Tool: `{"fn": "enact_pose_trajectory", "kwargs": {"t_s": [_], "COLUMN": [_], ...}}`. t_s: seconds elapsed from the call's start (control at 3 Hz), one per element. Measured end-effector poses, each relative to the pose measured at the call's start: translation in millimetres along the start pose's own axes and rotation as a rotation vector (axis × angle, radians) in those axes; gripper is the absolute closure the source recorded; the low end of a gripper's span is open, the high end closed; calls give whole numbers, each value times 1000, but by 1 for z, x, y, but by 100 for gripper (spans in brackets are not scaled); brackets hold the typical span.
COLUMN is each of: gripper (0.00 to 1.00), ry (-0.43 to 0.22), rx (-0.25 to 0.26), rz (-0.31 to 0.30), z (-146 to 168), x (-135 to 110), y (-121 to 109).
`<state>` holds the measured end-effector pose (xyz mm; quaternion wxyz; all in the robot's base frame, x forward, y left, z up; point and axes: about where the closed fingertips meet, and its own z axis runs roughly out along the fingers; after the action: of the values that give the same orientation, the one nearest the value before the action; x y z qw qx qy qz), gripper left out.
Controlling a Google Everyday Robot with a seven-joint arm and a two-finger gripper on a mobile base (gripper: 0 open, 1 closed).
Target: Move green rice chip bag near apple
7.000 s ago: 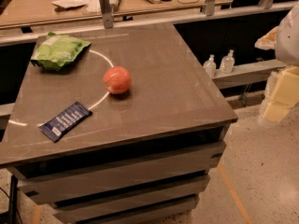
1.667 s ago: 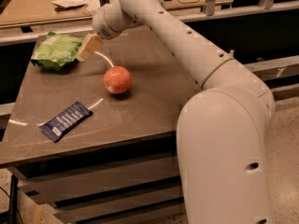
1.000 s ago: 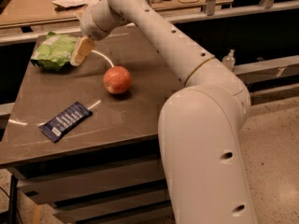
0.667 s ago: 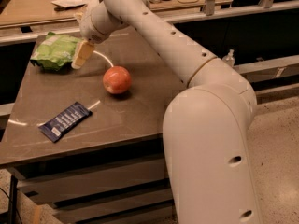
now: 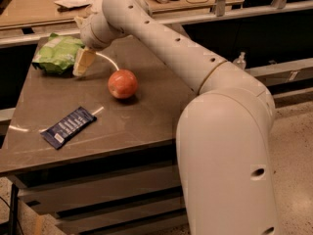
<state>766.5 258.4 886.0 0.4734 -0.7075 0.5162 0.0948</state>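
Note:
The green rice chip bag lies at the far left corner of the brown table. The red-orange apple sits near the table's middle, to the right of the bag and closer to me. My gripper hangs at the end of the long white arm, right against the bag's right edge and low over the table, to the left of and beyond the apple.
A flat dark-blue wrapper bar lies near the table's front left. A wooden counter with papers and small items runs behind the table. A small bottle stands on a ledge at right.
The arm came into view from the right and reached across the table. Over the last second the gripper has dropped slightly and closed in on the bag's right edge. Bag and apple have not moved.

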Motion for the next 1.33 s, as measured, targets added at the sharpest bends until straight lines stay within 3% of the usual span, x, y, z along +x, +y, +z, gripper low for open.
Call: {"fn": "enact_pose_trajectory", "kwargs": {"t_s": [0.33, 1.33], "gripper": [16, 94], "ry": [-6, -16], "rx": [15, 20], "rz": [-16, -40], "z": [5, 8], "x": [-2, -8], "y": [0, 6]}}
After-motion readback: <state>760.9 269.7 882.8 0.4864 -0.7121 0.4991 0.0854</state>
